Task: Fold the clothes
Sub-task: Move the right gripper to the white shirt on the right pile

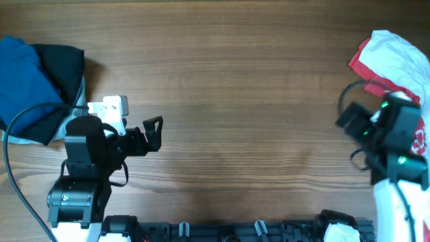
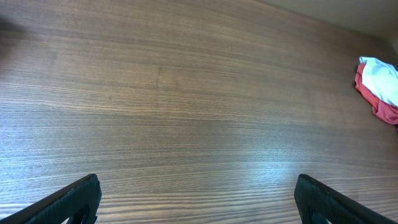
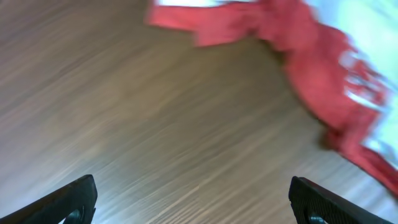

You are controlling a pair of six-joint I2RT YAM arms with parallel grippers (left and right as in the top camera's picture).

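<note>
A red and white garment (image 1: 393, 57) lies crumpled at the table's far right; it also shows in the right wrist view (image 3: 311, 56) and small in the left wrist view (image 2: 379, 87). A blue and black pile of clothes (image 1: 37, 77) lies at the far left. My left gripper (image 1: 153, 133) is open and empty over bare wood near the front left; its fingers show in the left wrist view (image 2: 199, 205). My right gripper (image 1: 356, 117) is open and empty just left of the red and white garment; its fingers frame bare wood in the right wrist view (image 3: 193, 202).
The wooden table (image 1: 235, 101) stretches between the two piles. The arm bases (image 1: 74, 202) and a rail of fittings sit along the front edge. A black cable (image 1: 13, 154) loops by the left pile.
</note>
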